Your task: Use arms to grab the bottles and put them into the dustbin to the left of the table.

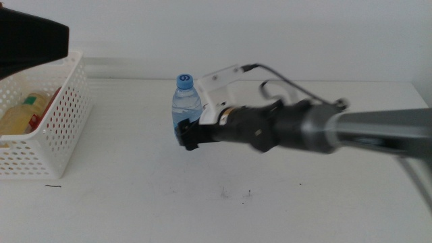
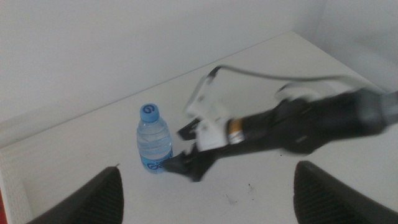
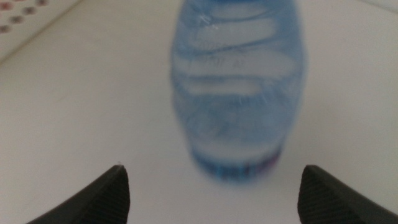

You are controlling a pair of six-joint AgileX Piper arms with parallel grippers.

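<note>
A large plain white tabletop [image 1: 135, 202] fills the scene. At its left edge sits a white perforated plastic basket [image 1: 61, 128], the dustbin, already holding a yellow tea bottle [image 1: 20, 115], with a hint of red beside it. A long black and grey robot arm [image 1: 337, 128] reaches in from the right, carrying a white boxy block [image 1: 219, 88] and a looping black cable [image 1: 277, 77]. Its right gripper [image 1: 189, 133] sits low against a small clear plastic water bottle [image 1: 187, 104] with a blue cap and label. That bottle stands upright near the table's middle back, long axis vertical, cap pointing up, well apart from the basket.

In the right wrist view the jaws are spread wide, wider than the bottle, which stands centred ahead of them; nothing is held. The left gripper [image 2: 205, 193] hangs open above the table, holding nothing.

The likely risk is tipping: a jaw nudging the light, upright bottle before closing could topple or roll it away.
</note>
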